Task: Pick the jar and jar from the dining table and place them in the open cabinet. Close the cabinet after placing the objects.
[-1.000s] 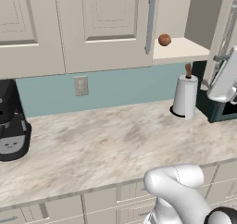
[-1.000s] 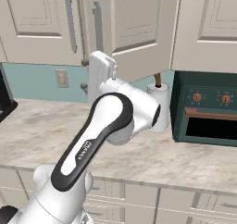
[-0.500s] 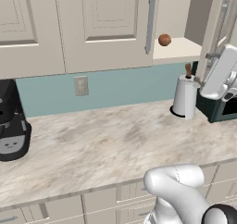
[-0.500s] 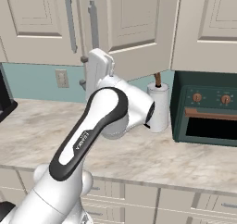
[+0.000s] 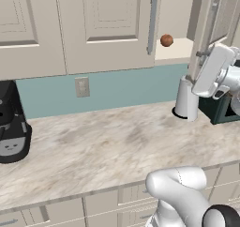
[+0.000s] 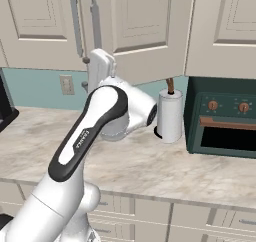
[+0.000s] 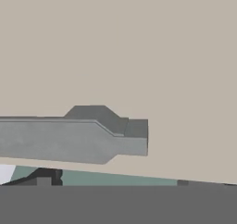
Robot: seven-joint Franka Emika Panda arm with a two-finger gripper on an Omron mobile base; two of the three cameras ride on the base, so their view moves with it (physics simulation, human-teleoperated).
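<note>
The cabinet (image 5: pixel 178 15) stands partly open, with a small orange-brown ball (image 5: pixel 166 40) on its cream shelf. Its open door (image 5: pixel 209 19) swings out at the right; in the right base view the door (image 6: pixel 150 36) faces the camera with its silver handle (image 6: pixel 95 23). My gripper (image 5: pixel 204 57) is raised against the door's outer face, open and holding nothing. The hand view looks at the beige door panel and the end of the silver handle (image 7: pixel 92 137) from very close. Both jars and the dining table are out of view.
Below the cabinet runs a marbled counter (image 5: pixel 108 146). A paper towel roll (image 5: pixel 186 102) stands under the open door, and a dark green toaster oven (image 6: pixel 222 118) sits to its right. A black coffee machine (image 5: pixel 11 127) is at the far left.
The hand has moved slightly up and left against the door. The door has swung partway toward the cabinet, narrowing the visible opening.
</note>
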